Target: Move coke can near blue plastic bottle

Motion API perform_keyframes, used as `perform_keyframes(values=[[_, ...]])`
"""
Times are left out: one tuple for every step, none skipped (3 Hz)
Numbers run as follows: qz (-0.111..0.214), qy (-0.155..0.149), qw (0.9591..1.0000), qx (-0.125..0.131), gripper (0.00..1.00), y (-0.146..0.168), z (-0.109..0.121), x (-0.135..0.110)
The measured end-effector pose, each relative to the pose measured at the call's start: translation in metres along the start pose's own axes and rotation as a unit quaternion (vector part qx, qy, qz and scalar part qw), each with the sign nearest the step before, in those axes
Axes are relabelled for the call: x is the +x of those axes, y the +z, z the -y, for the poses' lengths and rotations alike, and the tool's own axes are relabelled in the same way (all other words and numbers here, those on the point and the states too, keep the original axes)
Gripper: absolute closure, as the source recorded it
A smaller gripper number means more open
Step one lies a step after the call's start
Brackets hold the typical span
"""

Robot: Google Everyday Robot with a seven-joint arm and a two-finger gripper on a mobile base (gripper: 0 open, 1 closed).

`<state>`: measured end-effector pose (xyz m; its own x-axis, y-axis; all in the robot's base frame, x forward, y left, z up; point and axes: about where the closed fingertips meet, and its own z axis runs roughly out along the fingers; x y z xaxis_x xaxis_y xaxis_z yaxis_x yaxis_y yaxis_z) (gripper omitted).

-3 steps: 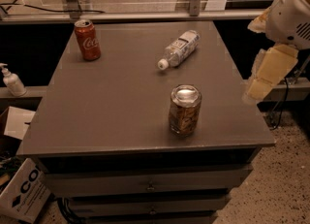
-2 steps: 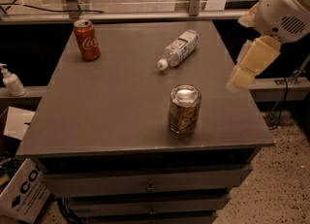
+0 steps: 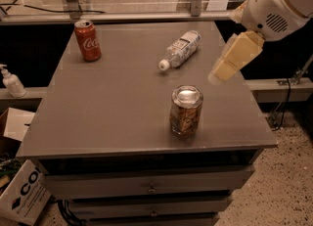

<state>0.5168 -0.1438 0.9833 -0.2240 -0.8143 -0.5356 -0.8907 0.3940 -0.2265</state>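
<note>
Hovering above the right edge of the table [image 3: 98, 122], the robot's gripper [image 3: 234, 59] is hanging in the air well apart from the coke can [image 3: 88, 40], which is standing upright near the far left corner of the tabletop. The gripper is spread wide open. The blue plastic bottle [image 3: 182, 49] is lying on its side toward the far middle of the table, its white cap pointing toward the near left and its long axis running on a slant toward the far right. A glass jar [image 3: 186, 111] with a silver lid is standing upright nearer the front edge, below and to the left of the gripper in the view. The can is sitting across the table to the gripper's left, with the bottle resting roughly between the two, so the reach is likely calling for a sweep leftward past the bottle before any descent on the can. With the can standing, its long axis is pointing straight up, which is probably favouring a grasp around its sides. The task is looking not yet begun: can and bottle are sitting well apart.
</note>
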Motion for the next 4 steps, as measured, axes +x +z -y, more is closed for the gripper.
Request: perform_keyframes(values=[[-0.002, 0.016, 0.9999, 0.002, 0.00, 0.014, 0.005, -0.013], [0.049, 0.020, 0.9986, -0.001, 0.00, 0.040, 0.021, -0.039], [0.109, 0.013, 0.9939, -0.007, 0.00, 0.087, 0.046, -0.079], [0.145, 0.018, 0.9893, -0.007, 0.00, 0.086, 0.045, -0.108]])
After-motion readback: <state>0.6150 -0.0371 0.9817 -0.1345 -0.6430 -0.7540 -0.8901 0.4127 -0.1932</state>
